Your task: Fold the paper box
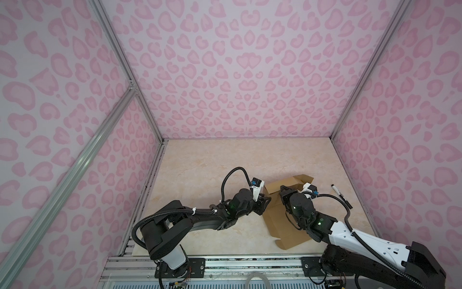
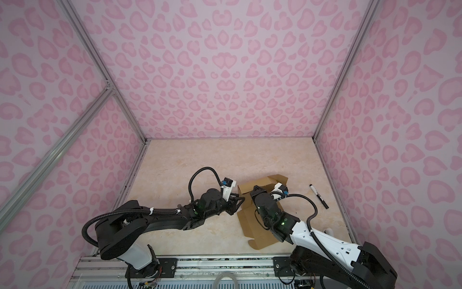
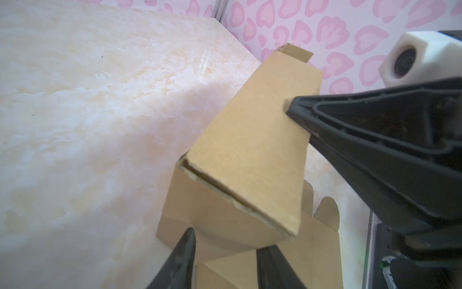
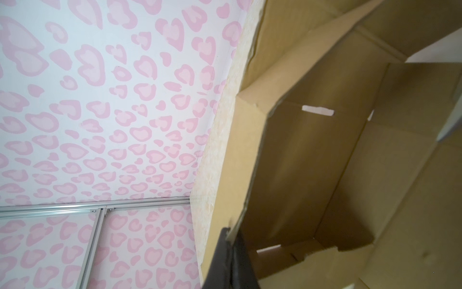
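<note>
your right gripper point(image 4: 231, 236) is pinched tight on the top edge of a raised wall of the paper box point(image 1: 280, 222), which lies on the table point(image 1: 212, 162) between your two grippers. your left gripper point(image 3: 225, 241) is half spread about the corner just ahead of it; whether it bites, i cannot tell. one wall is up and the far flaps half up. i judge the rest is unfolded.

Paper box point(image 4: 312, 162): we saw brown cardboard, partly folded, with walls raised around a floor panel.
Slit point(image 4: 317, 110): we noted a narrow cut in one wall, with pale light showing through it.
Right tool point(image 4: 233, 235): its black fingers were pinched together on the edge of a box wall.
Tabletop point(image 4: 212, 175): we saw a pale marbled strip beside the box.
Wall point(image 4: 100, 100): white with pink heart blotches, crossed by aluminium rails point(image 4: 95, 207).
</note>
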Controlling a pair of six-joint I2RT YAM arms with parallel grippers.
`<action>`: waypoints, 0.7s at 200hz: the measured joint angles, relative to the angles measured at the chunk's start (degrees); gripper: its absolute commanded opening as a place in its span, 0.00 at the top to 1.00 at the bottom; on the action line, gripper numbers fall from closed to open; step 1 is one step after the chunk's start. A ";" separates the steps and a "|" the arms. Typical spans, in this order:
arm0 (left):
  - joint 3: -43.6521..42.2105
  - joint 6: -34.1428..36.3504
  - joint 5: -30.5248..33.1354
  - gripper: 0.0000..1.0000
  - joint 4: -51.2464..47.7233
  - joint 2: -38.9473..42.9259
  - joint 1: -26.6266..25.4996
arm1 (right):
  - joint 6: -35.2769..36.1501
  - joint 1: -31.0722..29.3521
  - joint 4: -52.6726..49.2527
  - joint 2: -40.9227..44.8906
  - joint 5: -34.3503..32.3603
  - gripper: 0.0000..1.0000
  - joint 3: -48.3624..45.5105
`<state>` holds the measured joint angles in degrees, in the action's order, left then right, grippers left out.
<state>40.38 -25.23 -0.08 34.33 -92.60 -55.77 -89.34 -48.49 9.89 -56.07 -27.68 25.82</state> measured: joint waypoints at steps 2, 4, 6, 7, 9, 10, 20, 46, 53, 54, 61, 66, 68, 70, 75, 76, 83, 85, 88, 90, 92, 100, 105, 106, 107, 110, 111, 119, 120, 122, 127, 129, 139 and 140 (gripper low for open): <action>0.02 0.09 0.20 0.57 -0.09 0.07 0.00 | -0.11 -0.17 -0.11 0.00 -0.04 1.00 0.07; 0.02 0.24 0.42 0.57 -0.26 0.17 0.00 | -0.28 -0.46 -0.35 0.00 -0.24 1.00 0.17; 0.02 0.31 0.57 0.57 -0.37 0.24 0.00 | -0.46 -0.70 -0.44 0.00 -0.48 1.00 0.26; 0.04 0.46 0.74 0.57 -0.48 0.33 0.00 | -0.59 -0.79 -0.48 0.00 -0.59 1.00 0.28; 0.04 0.55 0.98 0.57 -0.63 0.42 0.00 | -0.74 -0.96 -0.57 0.00 -0.72 1.00 0.33; 0.04 0.55 0.98 0.57 -0.63 0.42 0.00 | -0.90 -1.16 -0.61 0.00 -0.83 1.00 0.37; 0.11 1.36 2.16 0.57 -1.62 0.92 0.02 | -1.60 -2.19 -1.27 0.00 -1.44 1.00 0.68; -0.04 2.84 4.76 0.56 -3.08 2.23 0.04 | -3.61 -4.31 -3.28 -0.13 -3.93 1.00 1.38; -0.26 2.93 5.40 0.56 -3.10 2.58 0.04 | -4.20 -4.55 -3.43 -0.24 -4.35 1.00 1.44; -0.33 2.99 5.55 0.56 -3.10 2.64 0.02 | -4.28 -4.57 -3.45 -0.26 -4.39 1.00 1.44; -0.50 3.15 6.03 0.55 -3.10 2.84 0.02 | -4.76 -4.68 -3.72 -0.44 -4.61 1.00 1.49; -0.70 3.56 6.49 0.55 -3.06 2.99 0.02 | -5.14 -4.74 -3.85 -0.61 -4.76 1.00 1.53; -0.74 3.61 6.56 0.55 -3.06 3.02 0.02 | -5.31 -4.74 -3.91 -0.66 -4.81 1.00 1.55; -0.85 3.85 6.73 0.55 -3.02 3.06 0.02 | -5.66 -4.76 -4.15 -0.79 -4.83 1.00 1.62; -1.05 3.96 7.02 0.55 -2.95 3.15 0.02 | -5.90 -4.76 -4.33 -0.94 -4.83 1.00 1.73; -1.09 3.98 7.13 0.55 -2.95 3.15 0.02 | -5.99 -4.76 -4.39 -1.01 -4.83 1.00 1.77; -1.27 4.17 7.43 0.56 -2.93 3.17 0.00 | -6.19 -4.76 -4.74 -1.18 -4.83 1.00 1.97; -1.27 4.22 7.52 0.55 -2.91 3.17 0.00 | -6.29 -4.79 -4.96 -1.27 -4.81 1.00 2.05; -1.33 4.31 7.63 0.56 -2.89 3.17 0.00 | -6.47 -4.81 -5.07 -1.36 -4.81 1.00 2.14; -1.38 4.28 7.65 0.56 -2.86 3.17 0.00 | -6.56 -4.81 -5.09 -1.38 -4.81 1.00 2.14; -1.40 4.31 7.74 0.56 -2.82 3.17 0.00 | -6.67 -4.81 -5.09 -1.44 -4.83 1.00 2.16; -1.57 4.42 8.09 0.56 -2.58 3.17 -0.02 | -7.34 -4.81 -5.22 -1.57 -4.81 1.00 2.21; -1.64 4.57 8.24 0.56 -2.54 3.17 -0.04 | -7.56 -4.81 -5.33 -1.60 -4.81 1.00 2.21; -1.66 4.61 8.28 0.56 -2.51 3.17 -0.04 | -7.58 -4.81 -5.33 -1.60 -4.81 1.00 2.21; -1.66 4.66 8.33 0.56 -2.51 3.17 -0.07 | -7.61 -4.81 -5.35 -1.62 -4.79 1.00 2.21; -1.68 4.74 8.44 0.56 -2.51 3.17 -0.07 | -7.63 -4.81 -5.38 -1.62 -4.79 1.00 2.21; -1.68 4.79 8.48 0.56 -2.49 3.17 -0.09 | -7.67 -4.81 -5.38 -1.64 -4.79 1.00 2.21; -1.68 4.90 8.81 0.56 -2.47 3.17 -0.17 | -8.04 -4.81 -5.40 -1.66 -4.81 1.00 2.23; -1.68 4.90 8.85 0.56 -2.47 3.17 -0.17 | -8.13 -4.81 -5.40 -1.66 -4.81 1.00 2.23; -1.68 4.90 8.90 0.56 -2.45 3.15 -0.20 | -8.22 -4.81 -5.40 -1.66 -4.81 1.00 2.23; -1.68 4.90 9.05 0.56 -2.45 3.15 -0.26 | -8.61 -4.81 -5.40 -1.66 -4.79 1.00 2.23; -1.68 4.90 9.16 0.56 -2.45 3.15 -0.33 | -8.61 -4.81 -5.40 -1.66 -4.79 1.00 2.23; -1.68 4.90 9.75 0.56 -2.38 3.04 -0.74 | -8.68 -4.81 -5.44 -1.66 -4.79 1.00 2.23; -1.68 4.90 9.86 0.56 -2.34 2.99 -0.85 | -8.72 -4.81 -5.44 -1.66 -4.79 1.00 2.23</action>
<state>38.70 -20.34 9.78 31.99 -89.60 -56.62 -98.06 -53.30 4.45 -57.74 -32.47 28.05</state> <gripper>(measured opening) 0.442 0.049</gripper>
